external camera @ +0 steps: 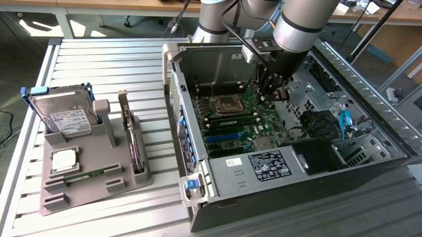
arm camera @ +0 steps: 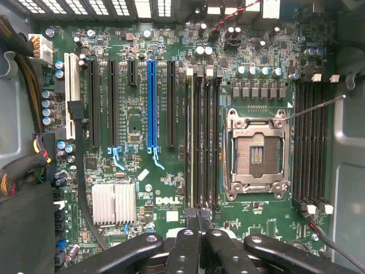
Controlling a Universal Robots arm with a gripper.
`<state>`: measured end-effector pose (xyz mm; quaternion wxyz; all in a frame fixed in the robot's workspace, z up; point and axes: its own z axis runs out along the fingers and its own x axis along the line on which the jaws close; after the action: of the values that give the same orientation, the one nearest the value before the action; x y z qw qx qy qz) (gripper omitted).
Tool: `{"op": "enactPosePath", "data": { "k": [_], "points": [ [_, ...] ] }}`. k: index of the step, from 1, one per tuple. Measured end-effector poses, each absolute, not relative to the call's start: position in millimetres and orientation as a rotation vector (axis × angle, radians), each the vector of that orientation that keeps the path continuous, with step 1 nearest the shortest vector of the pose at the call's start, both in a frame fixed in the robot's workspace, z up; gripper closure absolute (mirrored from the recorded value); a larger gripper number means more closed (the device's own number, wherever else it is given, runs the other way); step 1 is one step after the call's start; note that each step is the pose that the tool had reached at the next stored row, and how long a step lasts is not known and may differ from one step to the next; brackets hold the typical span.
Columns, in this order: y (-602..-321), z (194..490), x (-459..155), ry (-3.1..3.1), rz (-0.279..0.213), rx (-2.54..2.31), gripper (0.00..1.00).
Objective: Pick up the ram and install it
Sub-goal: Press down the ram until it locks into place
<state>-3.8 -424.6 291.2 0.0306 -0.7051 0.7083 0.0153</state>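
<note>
End effector [arm camera: 199, 220] fingers pressed together, empty, hanging over the motherboard [arm camera: 171, 188] inside the open case [external camera: 369, 163]; ram [external camera: 84, 176] lies in the gray holder [external camera: 125, 185] beside the case.

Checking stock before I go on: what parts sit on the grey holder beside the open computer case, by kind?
Hard drive: 1
Processor chip: 1
Ram stick: 1
Expansion card: 1
Total: 4

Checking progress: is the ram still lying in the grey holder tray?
Yes: the ram lies flat in the grey holder tray, outside the computer case.
</note>
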Motion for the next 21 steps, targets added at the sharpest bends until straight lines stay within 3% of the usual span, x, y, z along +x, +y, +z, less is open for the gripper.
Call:
{"op": "enactPosePath", "data": {
  "k": [21],
  "points": [
    [-411,251,4,2.189,0.034,-2.179,0.89]
  ]
}}
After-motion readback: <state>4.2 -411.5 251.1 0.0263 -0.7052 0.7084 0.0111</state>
